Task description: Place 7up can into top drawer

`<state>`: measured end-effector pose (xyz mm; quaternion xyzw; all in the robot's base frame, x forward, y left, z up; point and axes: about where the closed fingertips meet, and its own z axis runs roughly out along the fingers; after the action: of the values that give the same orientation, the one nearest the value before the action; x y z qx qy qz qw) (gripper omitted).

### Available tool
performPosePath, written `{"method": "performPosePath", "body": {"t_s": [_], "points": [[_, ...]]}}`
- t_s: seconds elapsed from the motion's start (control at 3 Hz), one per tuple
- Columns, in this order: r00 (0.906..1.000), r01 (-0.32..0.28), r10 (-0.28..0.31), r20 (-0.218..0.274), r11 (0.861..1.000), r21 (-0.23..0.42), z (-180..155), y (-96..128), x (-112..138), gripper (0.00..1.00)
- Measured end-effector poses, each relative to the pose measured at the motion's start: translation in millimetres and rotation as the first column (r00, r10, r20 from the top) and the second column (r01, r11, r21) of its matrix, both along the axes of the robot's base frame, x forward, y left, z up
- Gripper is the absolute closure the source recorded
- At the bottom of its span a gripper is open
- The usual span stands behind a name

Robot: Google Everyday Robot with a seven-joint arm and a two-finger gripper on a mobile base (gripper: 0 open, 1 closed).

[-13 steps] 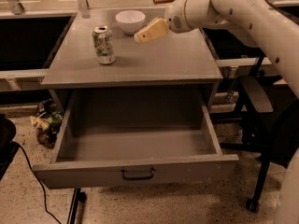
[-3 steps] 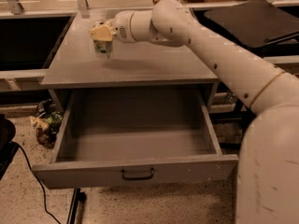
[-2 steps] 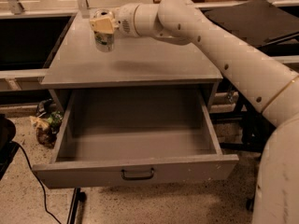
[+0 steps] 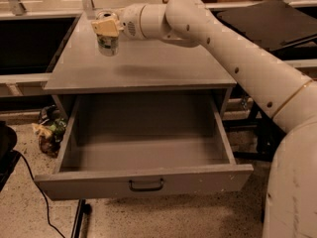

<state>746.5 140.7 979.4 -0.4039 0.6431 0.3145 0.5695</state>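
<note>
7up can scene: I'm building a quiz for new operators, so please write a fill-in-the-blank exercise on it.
The claw is shut on the 7up can, holding it over the grey ____. The top drawer stands ____. Its dark bar handle sits at the ____ of the drawer front.
Missing words: table; open; centre.

Warm, dim light falls from overhead. The gripper (image 4: 106,28), clasping the 7up can (image 4: 108,43) above the far left of the table (image 4: 188,63), throws a soft shadow there; the back of the top drawer (image 4: 148,155) lies dark.
</note>
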Motion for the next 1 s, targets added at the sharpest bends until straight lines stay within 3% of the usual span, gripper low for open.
{"method": "performPosePath", "body": {"t_s": [0.33,0.67,1.0], "points": [[0.9910,-0.131,0.131,0.027,0.991,-0.013,1.0,17.1,-30.0,1.00],[0.9564,-0.283,0.284,0.069,0.959,-0.030,2.5,38.4,-84.6,1.00],[0.9035,-0.423,0.425,0.053,0.905,-0.049,-6.9,61.0,-139.0,1.00]]}}
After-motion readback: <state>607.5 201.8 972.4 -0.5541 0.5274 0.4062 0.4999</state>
